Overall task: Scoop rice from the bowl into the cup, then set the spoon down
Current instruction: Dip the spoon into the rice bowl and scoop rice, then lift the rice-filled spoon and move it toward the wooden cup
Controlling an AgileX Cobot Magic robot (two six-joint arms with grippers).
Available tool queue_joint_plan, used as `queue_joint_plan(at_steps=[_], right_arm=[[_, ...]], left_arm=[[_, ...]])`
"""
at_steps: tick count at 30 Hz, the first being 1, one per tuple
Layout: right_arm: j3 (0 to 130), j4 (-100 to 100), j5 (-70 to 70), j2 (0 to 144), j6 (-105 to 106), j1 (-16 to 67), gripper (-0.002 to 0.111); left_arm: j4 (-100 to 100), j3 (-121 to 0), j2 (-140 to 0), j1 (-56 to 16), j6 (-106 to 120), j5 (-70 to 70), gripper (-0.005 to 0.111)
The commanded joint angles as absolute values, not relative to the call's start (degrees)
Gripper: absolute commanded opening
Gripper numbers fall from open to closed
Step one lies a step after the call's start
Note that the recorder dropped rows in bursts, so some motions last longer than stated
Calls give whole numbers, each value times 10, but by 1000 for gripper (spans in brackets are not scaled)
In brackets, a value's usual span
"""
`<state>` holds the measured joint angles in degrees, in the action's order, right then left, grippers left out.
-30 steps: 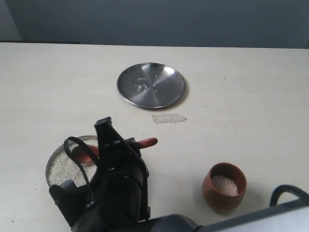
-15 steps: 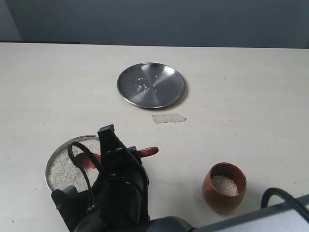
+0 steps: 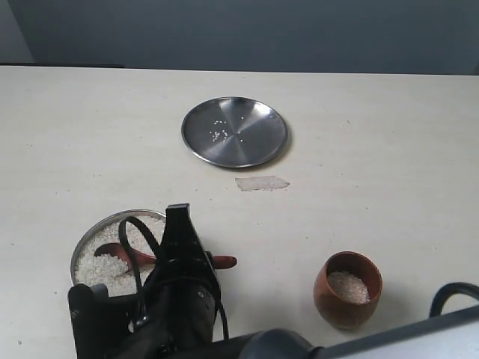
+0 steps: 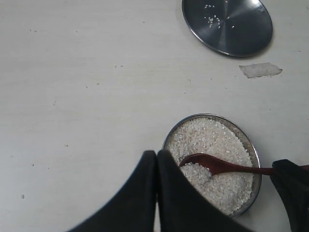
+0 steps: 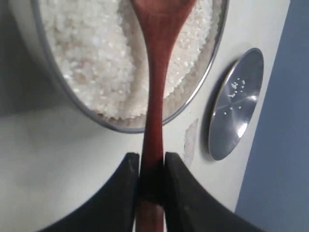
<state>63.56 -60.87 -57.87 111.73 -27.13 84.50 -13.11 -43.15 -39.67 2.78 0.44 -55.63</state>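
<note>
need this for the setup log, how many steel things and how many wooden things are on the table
steel: 2, bowl and plate
wood: 2, cup and spoon
total: 4

No legible text, label, brand, number or sign anywhere: none on bowl [image 3: 96, 225], cup [image 3: 338, 308], spoon [image 3: 224, 262], plate [image 3: 254, 146] or table [image 3: 382, 187].

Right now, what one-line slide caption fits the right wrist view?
Right gripper clamps the spoon handle, spoon head dipped in the rice inside the steel bowl.
</note>
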Motion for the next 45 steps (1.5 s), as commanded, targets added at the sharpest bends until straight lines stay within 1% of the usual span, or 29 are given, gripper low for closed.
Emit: queue_joint_plan(at_steps=[1,7,14,19,27,32,35,45], right_arm=[[638,-581,-569,1110,-276,847,-1],[638,-570,-579,1110,-281,844,-1],[638,-520,-579,1108,-296,813,-1],[638,-463,-524,1081,-307,793,-1],[638,-437,-523,1073,-305,793,-1],[638,-370,-509,1057,-303,739,-1],[638,-352,-495,1041,-292,726,-1],[638,-305,-485,1007,-251,720,-1]], left_arm=[[-130,-434,-397,28,4,-552,0],[-130,-434,-397,28,4,-552,0],[-130,-434,-397,28,4,-553,0],[-131,-434,-397,28,4,-552,0],[-131,-434,-397,28,4,-552,0],[-131,-434,-397,28,4,-552,0],[-131,-434,-397,28,4,-552,0],[-130,-434,-397,28,4,-552,0]])
